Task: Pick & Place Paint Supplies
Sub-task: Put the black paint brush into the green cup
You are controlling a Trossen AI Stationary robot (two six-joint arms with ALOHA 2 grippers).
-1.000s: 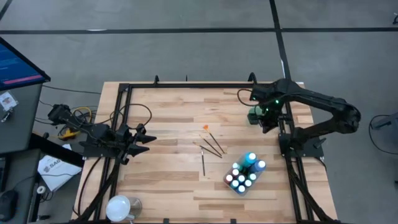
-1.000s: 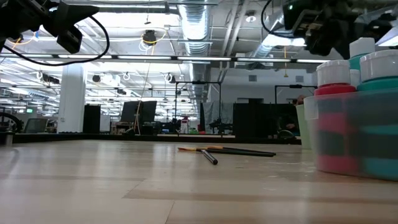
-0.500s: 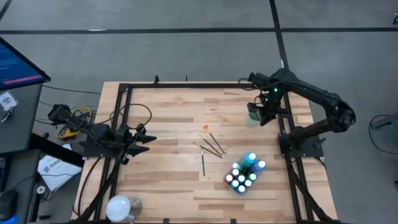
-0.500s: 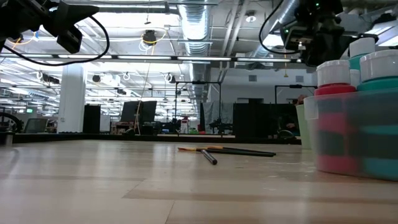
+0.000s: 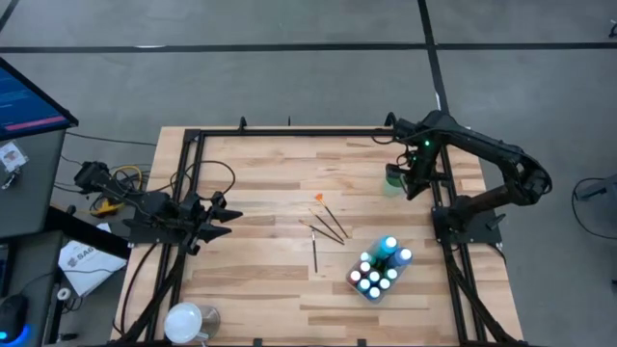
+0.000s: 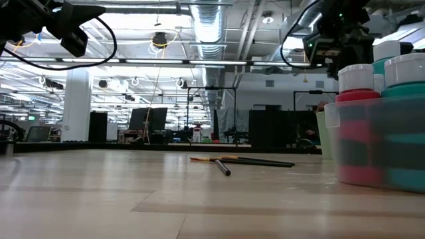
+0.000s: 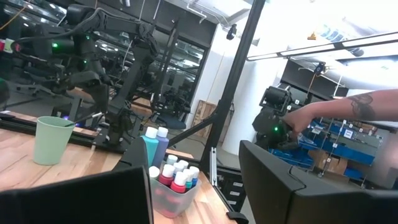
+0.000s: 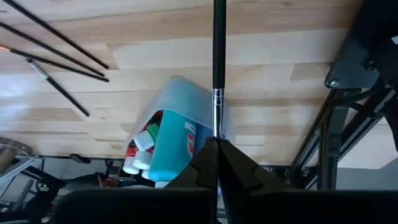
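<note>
Several paint bottles stand in a clear tub on the table's near right part. Four dark-handled paintbrushes lie loose on the wood at mid-table. My right gripper hangs above the table's far right part, beside a pale green cup, and is shut on one more paintbrush. My left gripper waits open at the table's left edge, raised, with nothing between its fingers. My right gripper pinches the paintbrush between its two fingers at the end by the silver ferrule. The dark handle sticks out ahead of the fingertips, in line with them, slanting down. The brush is lifted clear of the table.
The black frame rails run along the table's edges. The right arm's base stands at the right edge, near the tub. A white round thing sits at the near left corner. A person's arm shows in the room beyond the table.
My right arm has kept its elbow about where it was. Its gripper, still shut on the brush, has rolled a little and sunk slightly beside the cup.
</note>
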